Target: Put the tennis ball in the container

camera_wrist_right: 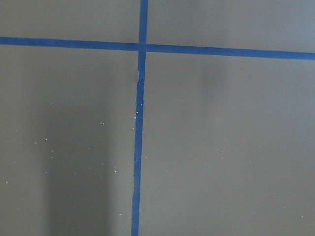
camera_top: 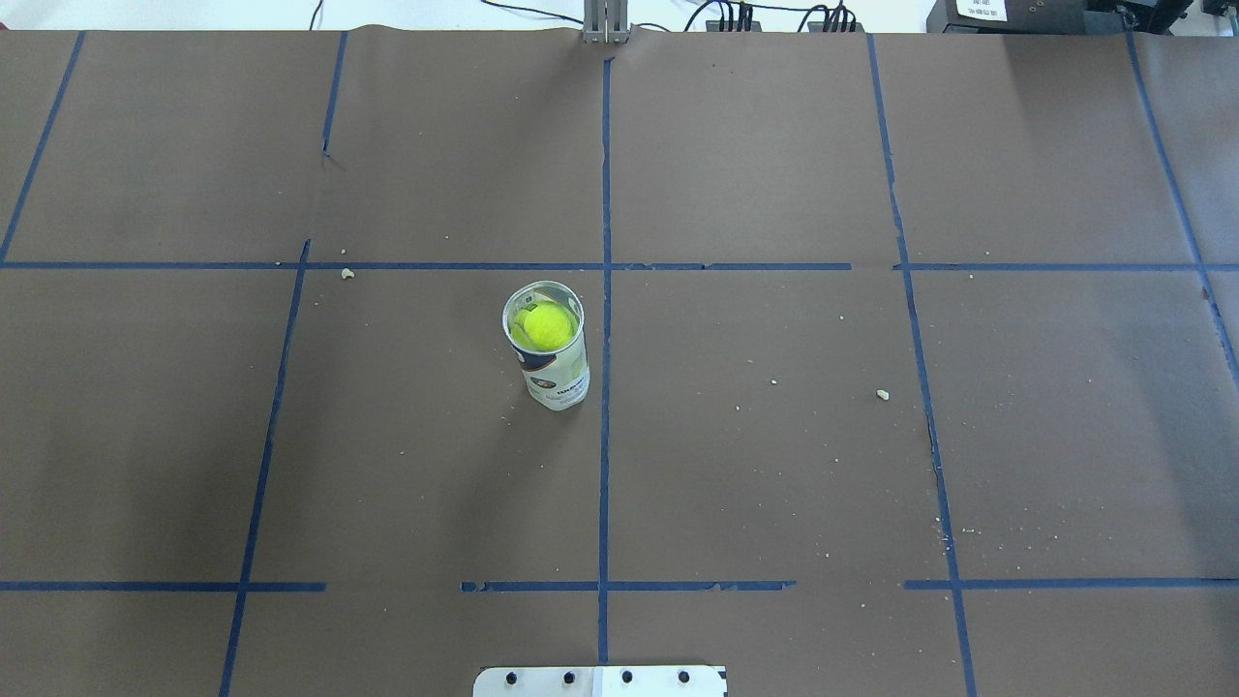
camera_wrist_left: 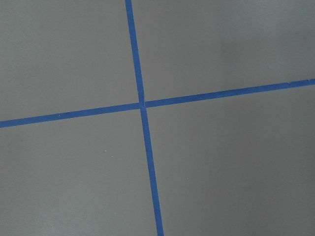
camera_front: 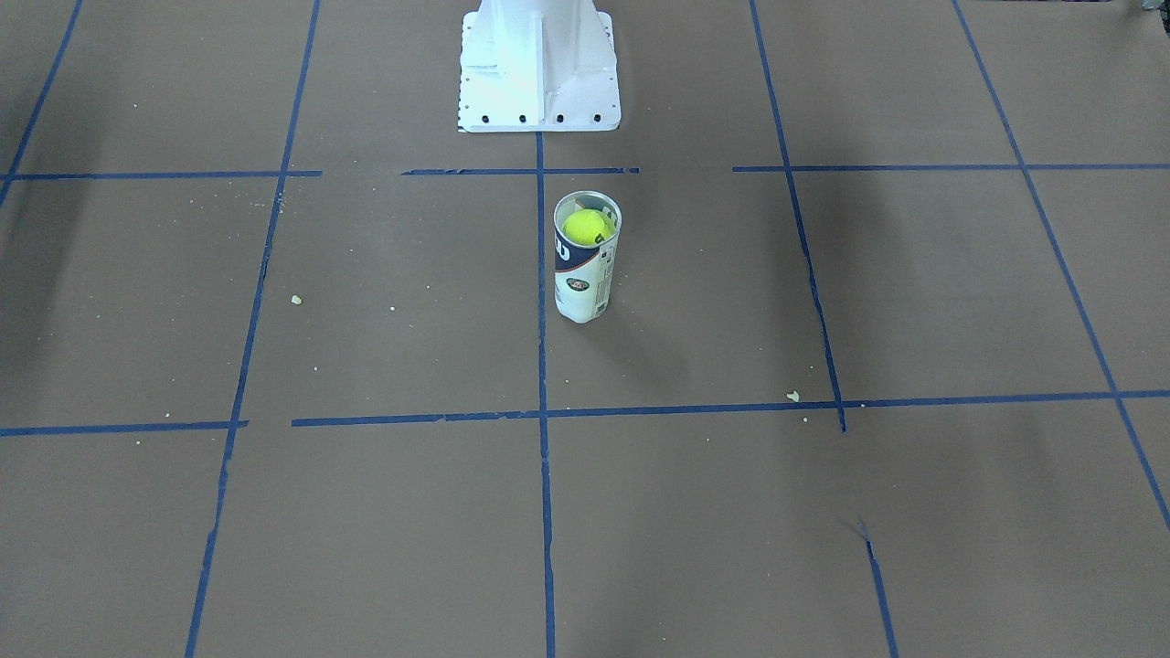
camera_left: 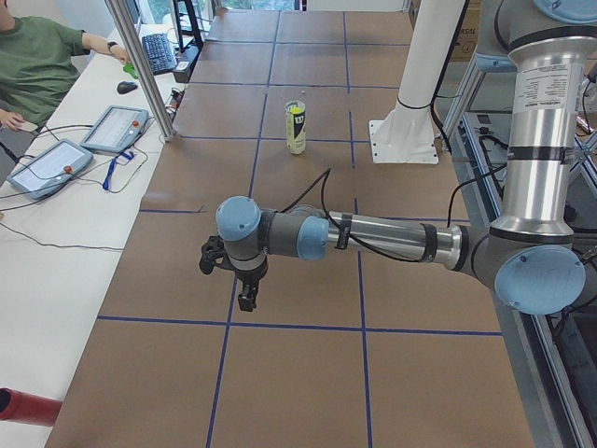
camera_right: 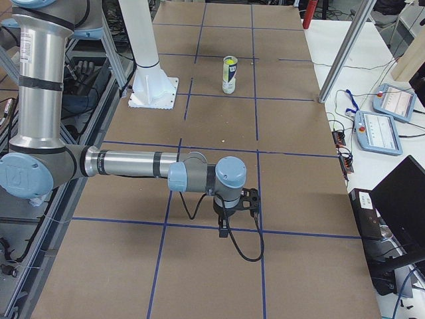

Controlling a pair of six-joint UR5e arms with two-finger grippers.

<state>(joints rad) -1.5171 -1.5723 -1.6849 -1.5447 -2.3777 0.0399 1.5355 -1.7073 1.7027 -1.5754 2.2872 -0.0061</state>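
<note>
Nearest to us in the side views are the two arms, both well apart from the container [camera_front: 585,274]. The left gripper [camera_left: 238,285] hangs low over the counter [camera_front: 823,548] on one side of the container, and the right gripper [camera_right: 229,219] on the other. We see nothing carried by either. Whether their jaws are open or closed we cannot tell, since only the side cameras show them. The wrist cameras show only bare counter and blue tape lines [camera_wrist_left: 142,105].

The container stands upright, with the white base [camera_front: 537,64] near it on the robot's side. The tennis ball [camera_front: 588,226] sits inside the container, just below its open rim.

We judge the placing step done and the task as good as complete. The next move calls for little, in our view. Both arms should keep away from the container so that nothing tips it, and we would check that the ball has settled.
</note>
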